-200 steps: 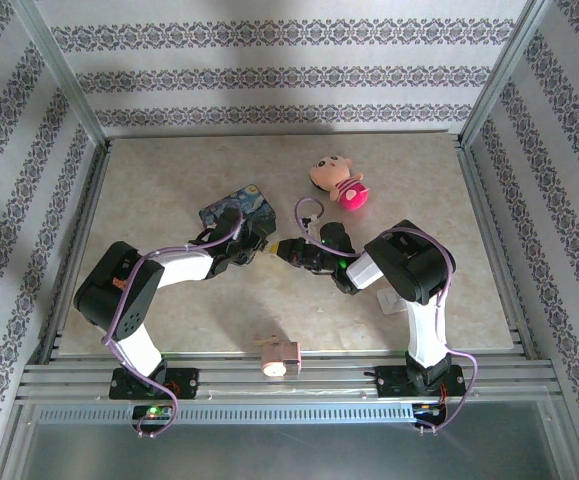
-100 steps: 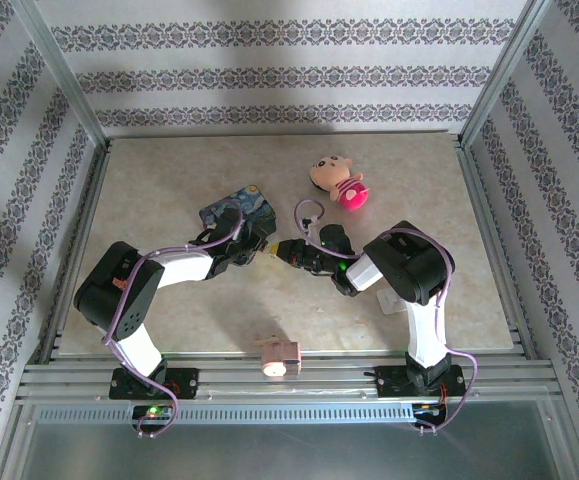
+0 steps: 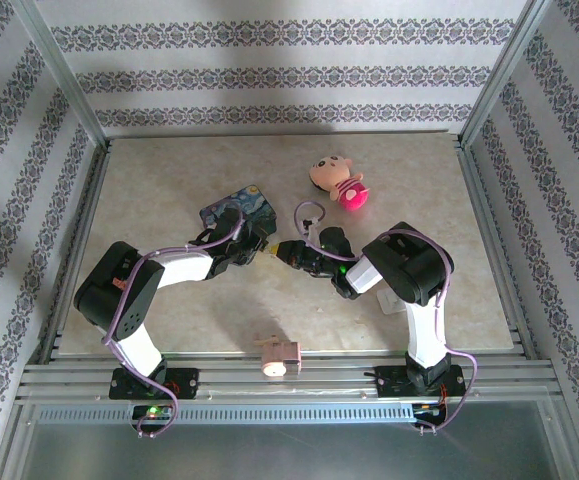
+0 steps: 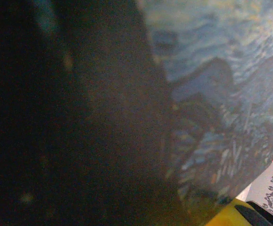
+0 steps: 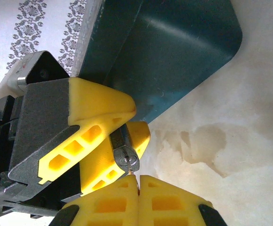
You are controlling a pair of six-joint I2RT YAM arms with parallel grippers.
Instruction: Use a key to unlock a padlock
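**Padlock and key, held tool to tool**

The left tool (image 5: pixel 135 123), its ribbed yellow plastic fingers partly apart, clamps the small dark padlock (image 5: pixel 125 158) above the marbled desk (image 5: pixel 230 141), beside the glossy blue tin (image 5: pixel 174 47). The padlock's round silvery keyway faces outward. The right tool (image 5: pixel 138 186) is pressed together on a thin metal key (image 5: pixel 131 173) at that keyway.

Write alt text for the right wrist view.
The left claw grips a small padlock, its silvery keyhole facing the shut right claw, which pinches a thin key. A dark blue tin lies behind on the beige table.
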